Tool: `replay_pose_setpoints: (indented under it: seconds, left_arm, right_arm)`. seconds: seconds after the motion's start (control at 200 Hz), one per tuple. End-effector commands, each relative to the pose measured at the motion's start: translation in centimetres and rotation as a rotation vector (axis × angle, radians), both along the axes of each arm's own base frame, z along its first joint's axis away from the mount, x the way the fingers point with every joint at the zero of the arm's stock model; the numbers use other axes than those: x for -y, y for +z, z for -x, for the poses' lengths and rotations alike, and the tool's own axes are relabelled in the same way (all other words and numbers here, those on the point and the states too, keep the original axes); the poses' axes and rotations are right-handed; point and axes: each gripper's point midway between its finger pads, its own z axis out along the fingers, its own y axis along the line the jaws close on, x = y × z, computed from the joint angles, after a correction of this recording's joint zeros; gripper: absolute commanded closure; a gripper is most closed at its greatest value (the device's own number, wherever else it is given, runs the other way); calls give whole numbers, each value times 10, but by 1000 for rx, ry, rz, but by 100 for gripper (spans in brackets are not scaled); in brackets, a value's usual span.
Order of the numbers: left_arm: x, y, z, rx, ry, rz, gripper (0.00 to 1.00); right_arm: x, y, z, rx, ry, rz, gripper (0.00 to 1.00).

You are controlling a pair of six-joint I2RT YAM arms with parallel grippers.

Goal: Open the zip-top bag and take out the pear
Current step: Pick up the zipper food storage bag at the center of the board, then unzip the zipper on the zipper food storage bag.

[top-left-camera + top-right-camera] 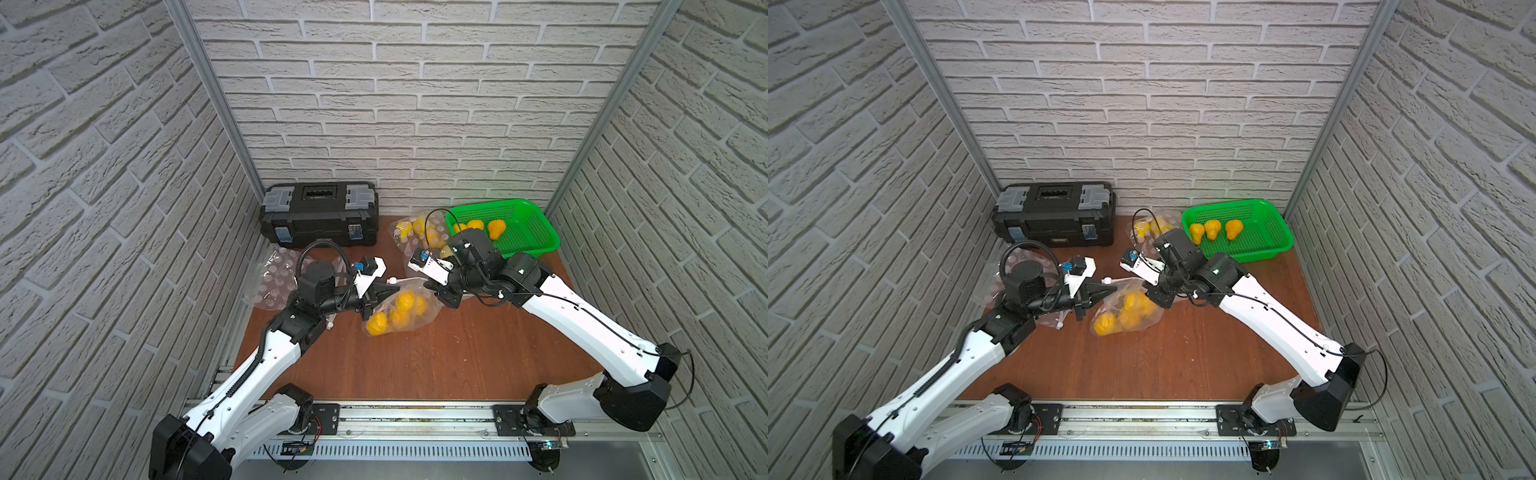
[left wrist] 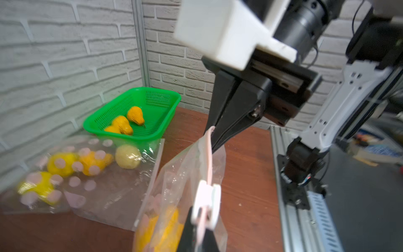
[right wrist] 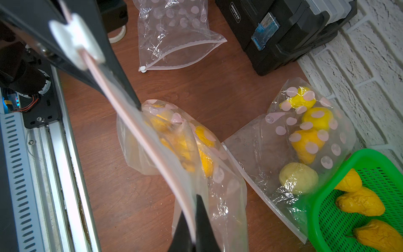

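In both top views the left tool [image 1: 387,286] and the right tool [image 1: 430,286] face each other. The clear pink-dotted zip-top plastic bag [image 1: 428,309] is slung between them, its belly sagging below their tips onto the brown wooden surface [image 1: 457,357]. The yellow pears [image 1: 405,302] sit in that belly, below and between the 2 tools. The right tool's tips are tucked under its own wrist here, so its grip cannot be read from above.

In the left wrist view the left tool is pressed together on the white plastic slider [image 2: 206,203]. Straight ahead of it, the right tool pinches the far end of the pink zip strip [image 2: 209,159]. To open the bag well, I judge that the right tool should anchor its end and hold the strip taut. The left tool should then run the slider along the strip's own line, since a sideways pull would likely twist the film or slip the slider free. The left tool's pads are cut off at the frame edge, and the pears blur through the film.

In the right wrist view the strip runs from the right tool's closed tips up to the slider in the left tool, and the pears hang just below it. I cannot tell whether the seam has parted anywhere, and the pears overlap too much to count.
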Motion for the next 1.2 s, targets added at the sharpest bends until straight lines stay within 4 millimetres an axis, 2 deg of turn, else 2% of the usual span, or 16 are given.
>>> replay_pose_setpoints:
  seconds: [0.0,0.04,0.095,0.185,0.225,0.335,0.415,0.5,0.79,0.925,1.07,1.195]
  left_arm:
    - [-3,27,10,137,-32,43,100]
    - [-3,29,13,152,-42,48,100]
    - [-2,30,16,165,-61,50,100]
    - [0,30,18,163,-90,48,100]
    - [1,29,18,158,-100,47,100]
    - [5,29,20,134,-132,44,100]
    - [5,29,20,130,-143,40,100]
    - [5,28,21,131,-145,33,100]
    - [3,28,23,139,-144,26,100]
    - [4,28,23,137,-145,24,100]
    - [3,26,25,134,-146,23,100]
    - [3,25,25,131,-145,21,100]
  right_arm:
    - [-1,7,6,13,21,-24,97]
    - [-2,8,7,5,27,-33,96]
    - [-8,13,11,-10,55,-64,89]
    - [-26,29,21,-39,120,-163,62]
    - [-36,38,28,-55,165,-211,54]
    - [-61,57,41,-59,252,-288,48]
    - [-75,67,47,-65,298,-322,49]
    - [-85,72,48,-70,321,-333,55]
    - [-86,64,39,-57,293,-279,79]
    - [-83,68,38,-34,280,-280,81]
    - [-77,70,38,-10,265,-272,76]
    - [-75,73,39,2,264,-279,78]
